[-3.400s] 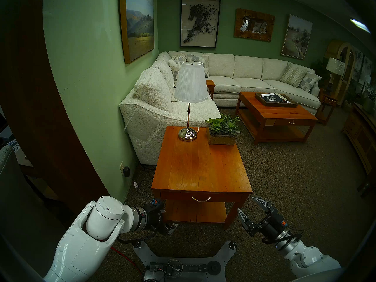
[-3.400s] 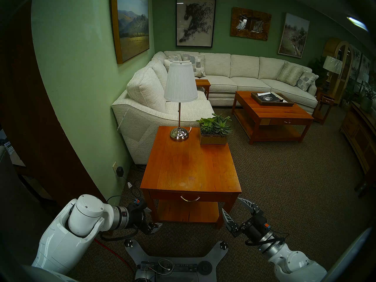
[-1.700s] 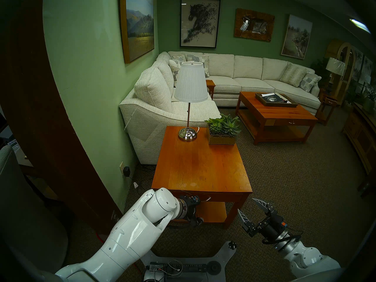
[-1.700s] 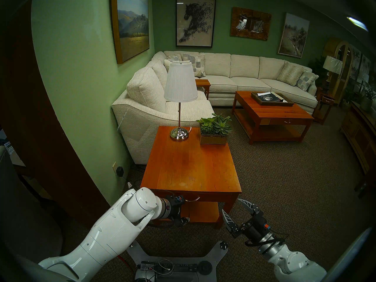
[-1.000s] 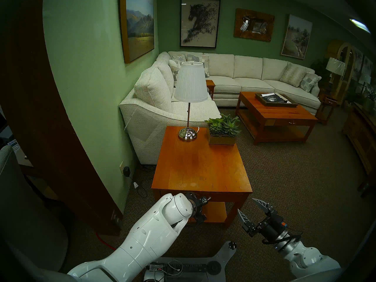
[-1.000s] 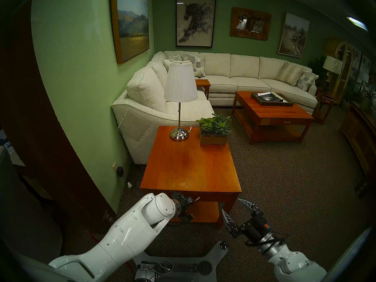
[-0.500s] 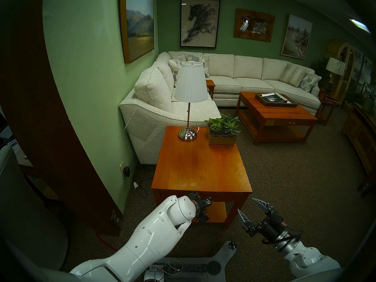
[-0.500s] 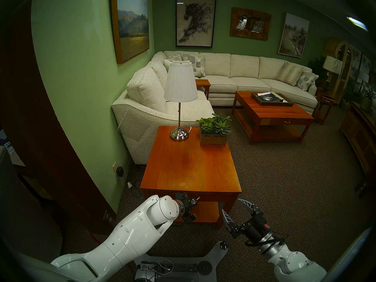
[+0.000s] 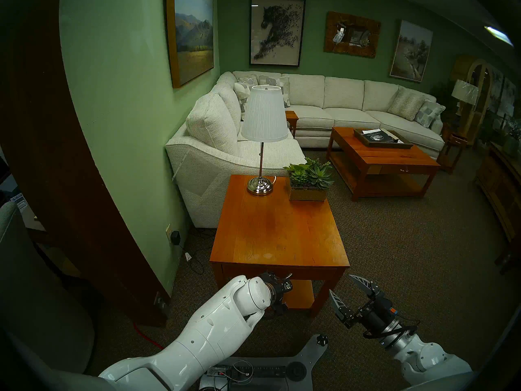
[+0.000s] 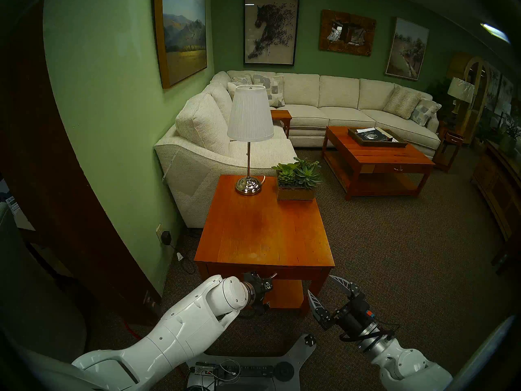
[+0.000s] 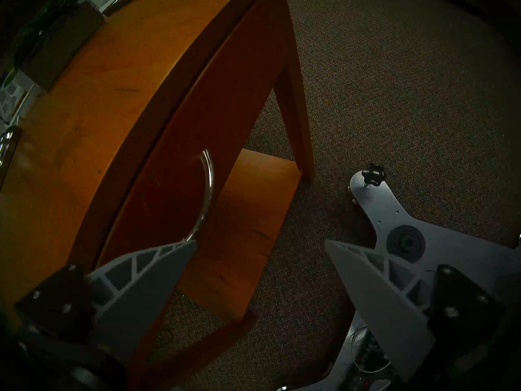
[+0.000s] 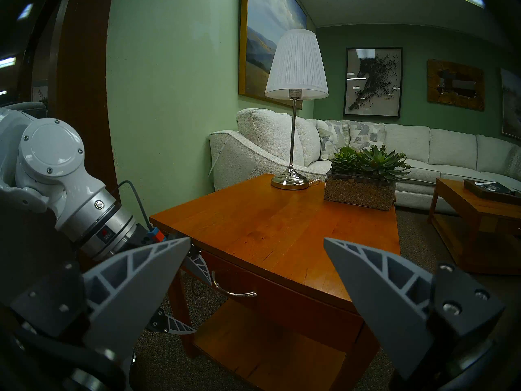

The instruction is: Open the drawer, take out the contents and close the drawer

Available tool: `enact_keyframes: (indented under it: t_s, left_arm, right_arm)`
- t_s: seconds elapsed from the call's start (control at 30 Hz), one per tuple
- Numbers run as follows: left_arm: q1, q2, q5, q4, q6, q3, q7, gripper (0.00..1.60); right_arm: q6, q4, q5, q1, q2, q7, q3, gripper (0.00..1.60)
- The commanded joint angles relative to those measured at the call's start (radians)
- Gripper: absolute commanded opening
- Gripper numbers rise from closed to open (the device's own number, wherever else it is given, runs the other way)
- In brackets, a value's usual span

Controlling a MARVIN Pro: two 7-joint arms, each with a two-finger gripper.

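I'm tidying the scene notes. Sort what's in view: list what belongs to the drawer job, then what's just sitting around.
For the job:
- drawer, shut
- drawer handle
- left gripper, open at the handle's end
- right gripper, open, held off to the side

Just there:
- lamp
- succulent planter
- sofa
- coffee table
- tray

The drawer's contents are hidden.

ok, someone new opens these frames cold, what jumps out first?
Probably the white left arm reaching in from the lower left, its left gripper open at the silver handle of the shut drawer in the orange-brown end table. Next, the white-shaded lamp and the succulent planter at the table's far end. The right gripper hangs open beside the table's right front leg.
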Motion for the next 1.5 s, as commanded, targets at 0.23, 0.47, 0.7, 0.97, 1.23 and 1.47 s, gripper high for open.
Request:
enact_keyframes:
  t_s: [0.23, 0.47, 0.7, 0.97, 1.23, 1.47]
  left_arm:
    - [-0.098, -0.056, -0.017, 0.073, -0.050, -0.024, 0.006, 1.60]
    - [-0.120, -0.067, -0.026, 0.107, -0.059, -0.030, -0.005, 1.60]
    - [-0.146, -0.079, -0.027, 0.159, -0.065, -0.028, -0.013, 1.60]
    - [-0.178, -0.096, -0.023, 0.227, -0.075, -0.026, -0.025, 1.60]
    - [-0.163, -0.080, -0.025, 0.233, -0.084, -0.017, -0.058, 1.60]
    - [-0.129, -0.052, -0.024, 0.213, -0.078, -0.006, -0.077, 1.60]
  right_arm:
    - [-0.007, -0.022, -0.001, 0.005, 0.004, 0.002, 0.006, 1.60]
    - [-0.007, -0.023, -0.001, 0.004, 0.005, 0.002, 0.006, 1.60]
    - [-0.007, -0.024, -0.001, 0.004, 0.005, 0.001, 0.006, 1.60]
    - [-0.007, -0.024, -0.001, 0.003, 0.005, 0.001, 0.007, 1.60]
    - [-0.006, -0.026, -0.002, 0.002, 0.005, -0.001, 0.007, 1.60]
    - [-0.006, -0.026, -0.002, 0.002, 0.006, -0.001, 0.007, 1.60]
